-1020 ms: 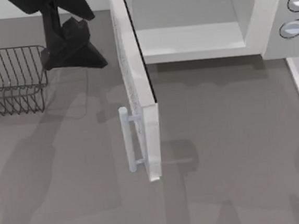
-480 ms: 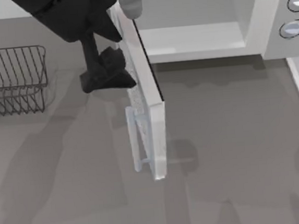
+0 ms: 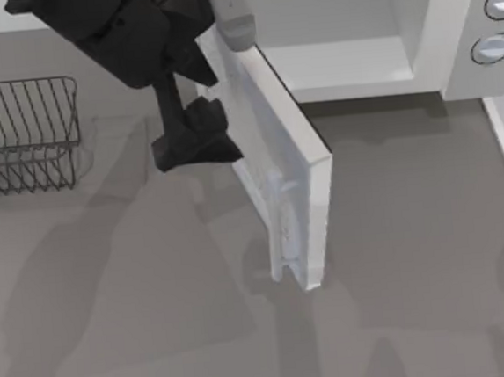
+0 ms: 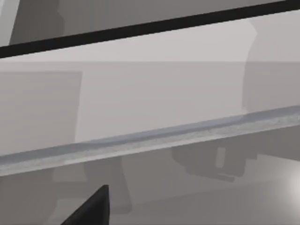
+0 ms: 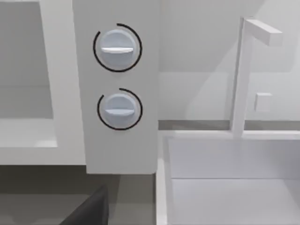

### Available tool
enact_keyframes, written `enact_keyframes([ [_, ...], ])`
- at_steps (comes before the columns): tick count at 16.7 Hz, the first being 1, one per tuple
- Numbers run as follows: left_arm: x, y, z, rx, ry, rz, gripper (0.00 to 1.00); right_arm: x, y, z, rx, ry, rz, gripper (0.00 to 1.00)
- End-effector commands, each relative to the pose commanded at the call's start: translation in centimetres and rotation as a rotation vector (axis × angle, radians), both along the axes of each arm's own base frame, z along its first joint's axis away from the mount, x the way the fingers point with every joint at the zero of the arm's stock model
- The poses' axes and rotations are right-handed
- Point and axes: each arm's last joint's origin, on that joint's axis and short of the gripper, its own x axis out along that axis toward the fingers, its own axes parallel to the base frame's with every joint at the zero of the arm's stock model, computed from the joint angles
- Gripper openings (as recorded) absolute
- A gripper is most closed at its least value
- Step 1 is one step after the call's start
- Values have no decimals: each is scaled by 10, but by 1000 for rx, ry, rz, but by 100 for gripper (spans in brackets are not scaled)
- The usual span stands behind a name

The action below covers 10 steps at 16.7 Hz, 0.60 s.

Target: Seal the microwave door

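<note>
Microwave door [image 3: 301, 189], flat white slab, half-open beside left end effector [image 3: 197, 145], grip unclear.

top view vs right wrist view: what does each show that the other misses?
Top view alone: the half-open white microwave door with its pale bar handle, the black left gripper beside its outer face, and a wire basket.
Right wrist view alone: a white sink basin with a white faucet.
Both: the white microwave body's two round knobs.

microwave door [image 4: 154, 89] close up, grey ledge, dark tool tip [image 4: 91, 211]
</note>
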Motion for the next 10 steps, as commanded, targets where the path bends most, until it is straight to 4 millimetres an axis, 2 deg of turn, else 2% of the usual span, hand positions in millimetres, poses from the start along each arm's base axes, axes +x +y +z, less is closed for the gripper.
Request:
enact_keyframes([
  [10,0,0,0,0,0,0,17,0,0,0,0,0,0,100],
])
